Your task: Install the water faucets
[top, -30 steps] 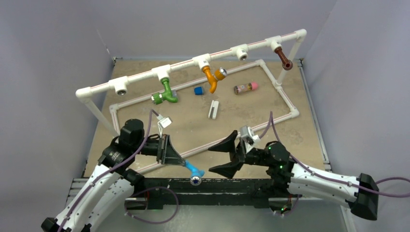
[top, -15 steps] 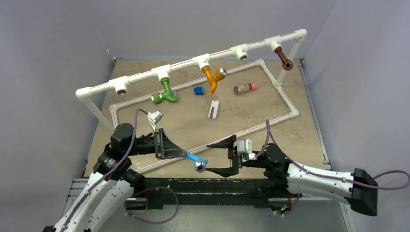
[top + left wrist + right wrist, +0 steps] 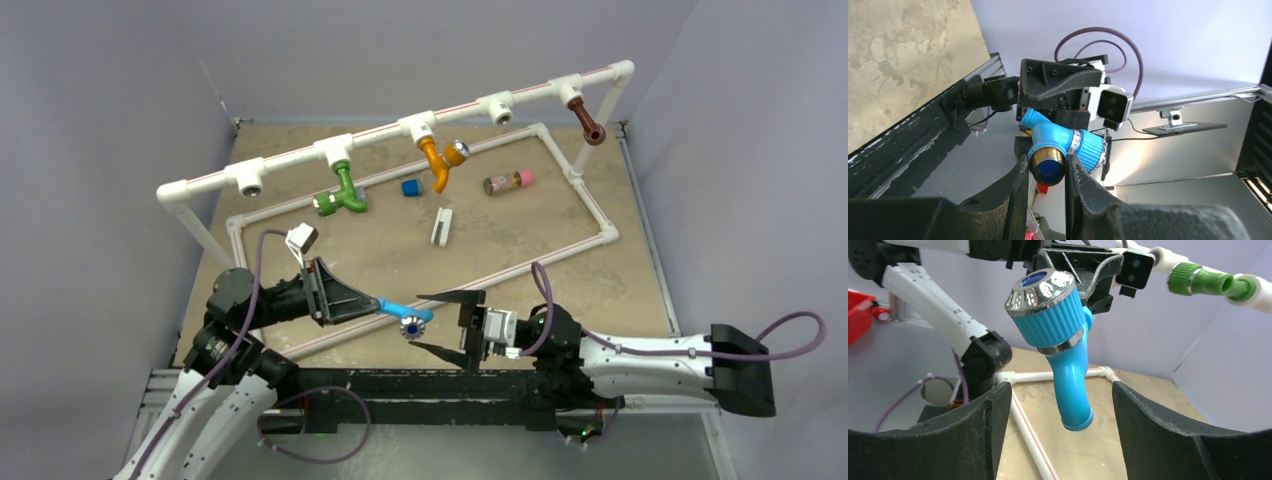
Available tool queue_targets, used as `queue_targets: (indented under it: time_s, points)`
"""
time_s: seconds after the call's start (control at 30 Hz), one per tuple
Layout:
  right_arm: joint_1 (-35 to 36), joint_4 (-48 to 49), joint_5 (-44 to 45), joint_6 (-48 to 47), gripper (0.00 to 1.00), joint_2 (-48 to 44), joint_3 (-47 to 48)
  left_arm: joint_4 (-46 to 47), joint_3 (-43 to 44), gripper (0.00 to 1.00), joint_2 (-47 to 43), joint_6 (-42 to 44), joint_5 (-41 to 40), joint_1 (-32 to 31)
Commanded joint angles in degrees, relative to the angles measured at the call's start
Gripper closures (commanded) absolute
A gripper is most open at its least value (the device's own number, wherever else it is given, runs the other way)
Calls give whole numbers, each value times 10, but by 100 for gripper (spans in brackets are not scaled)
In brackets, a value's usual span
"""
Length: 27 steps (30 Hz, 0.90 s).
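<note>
My left gripper (image 3: 372, 306) is shut on the blue water faucet (image 3: 398, 314), pinching its brass threaded end (image 3: 1047, 167) between the pads of the gripper (image 3: 1046, 170). The faucet hangs above the table's front, silver knob (image 3: 410, 327) pointing up. My right gripper (image 3: 418, 321) stands open around it, a finger on each side of the blue spout (image 3: 1070, 390), not touching. Green (image 3: 345, 190), orange (image 3: 438, 160) and brown (image 3: 590, 125) faucets hang from the white pipe rail (image 3: 290, 158).
Two rail fittings (image 3: 248, 182) (image 3: 500, 108) are bare. On the tan board lie a small blue cube (image 3: 410, 187), a brown cylinder with pink cap (image 3: 508, 182) and a white clip (image 3: 441, 226). A low white pipe frame (image 3: 600, 215) borders the board.
The left gripper has carried the blue faucet up. The right gripper has swung left and turned until its fingers bracket the faucet, and the fingers have narrowed a little.
</note>
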Motion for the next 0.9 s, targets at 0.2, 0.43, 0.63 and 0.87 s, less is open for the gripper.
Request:
queue_targets:
  time_s: [0.2, 0.43, 0.63, 0.87]
  points:
    - [53, 132, 113, -124, 30, 49, 38, 80, -4, 100, -2, -75, 5, -2]
    - [59, 150, 103, -124, 30, 67, 47, 103, -19, 100, -5, -93, 12, -2]
    - [59, 150, 97, -124, 30, 69, 46, 112, -24, 100, -6, -101, 17, -2]
    - [59, 136, 88, -161, 89, 69, 51, 113, -31, 100, -12, -108, 17, -2]
